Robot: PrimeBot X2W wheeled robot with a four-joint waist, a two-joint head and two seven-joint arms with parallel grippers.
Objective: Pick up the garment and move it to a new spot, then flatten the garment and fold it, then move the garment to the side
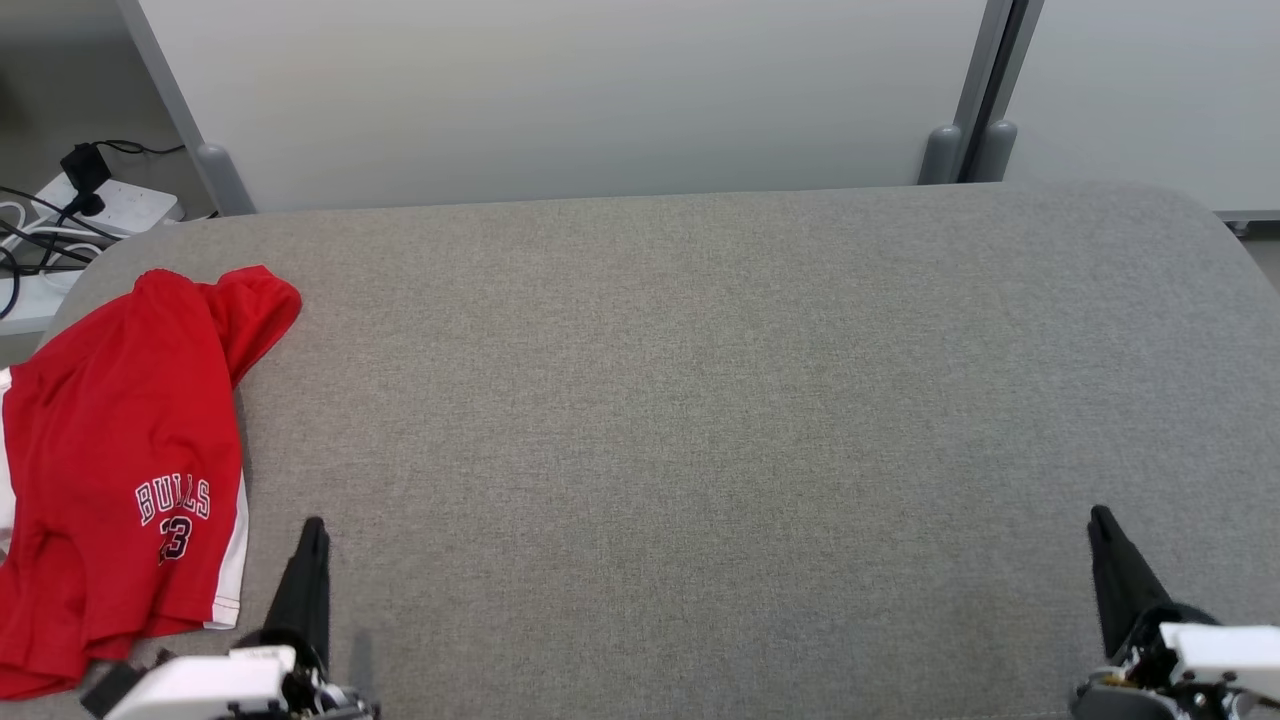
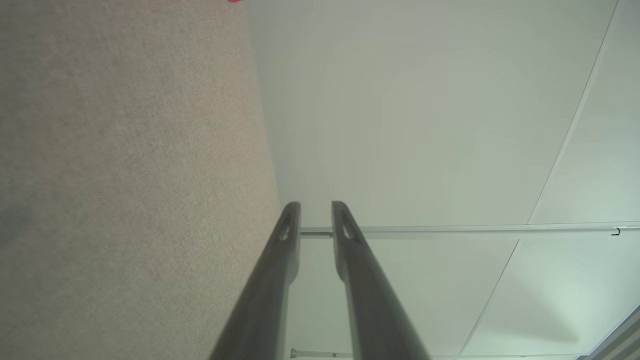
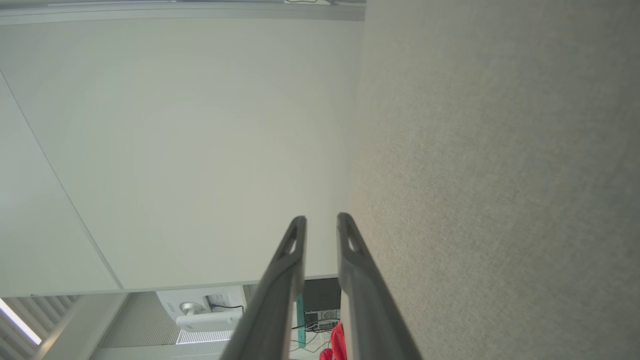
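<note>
In the head view, the garment (image 1: 110, 470), a pair of red shorts with white side trim and the lettering "BULLS 23", is being shown lying crumpled at the left edge of the frame. It is resting on the grey fabric surface (image 1: 700, 400) that is spreading across the middle and right of the picture. The left gripper (image 1: 313, 525) is being seen at the lower left, just beside the garment's lower right corner but apart from it. Its fingers are being held together as one dark spike pointing up the frame. The right gripper (image 1: 1100, 515) is being seen at the lower right, well apart from the garment, with its fingers likewise together. White panels (image 1: 600, 90) are being shown along the top, and a power strip (image 1: 125, 205) with black cables (image 1: 30, 245) in the upper left corner.

In the left wrist view, that gripper's fingers (image 2: 280, 260) are being shown rising from the bottom centre, drawn close with only a thin slit between the tips. The grey surface is being shown on the left half and a white panel on the right.

In the right wrist view, that gripper's fingers (image 3: 282, 280) are being shown equally close together. The grey surface is lying to their right, and a scrap of the red garment (image 3: 336, 345) is being glimpsed between them at the bottom edge.
</note>
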